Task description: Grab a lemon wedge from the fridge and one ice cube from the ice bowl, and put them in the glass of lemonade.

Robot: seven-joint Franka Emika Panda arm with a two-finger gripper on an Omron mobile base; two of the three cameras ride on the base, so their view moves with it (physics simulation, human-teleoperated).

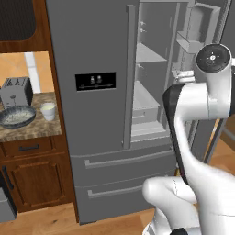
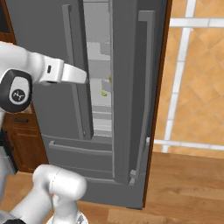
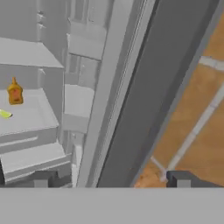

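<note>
Dark fingertips of the gripper [image 3: 111, 179] stand spread wide, released, grasping nothing, at the opened fridge [image 1: 101, 137].

Left of the jaws and further in, the lemon wedge [image 3: 4, 114] lies on a white shelf [image 3: 26, 118] with an orange bottle [image 3: 15, 92] just behind it; ahead of the jaws, between them, runs the edge of the open door [image 3: 148, 87]. Well left on the counter [image 1: 41, 128] sit the ice bowl [image 1: 17, 116] and glass of lemonade [image 1: 48, 110].

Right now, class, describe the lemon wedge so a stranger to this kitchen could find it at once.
Start at the tall grey fridge, whose right door stands open. On a white shelf inside lies the lemon wedge, beside an orange bottle. It is the tiny, flat, pale yellow-green sliver; the bottle stands taller and upright.
</note>
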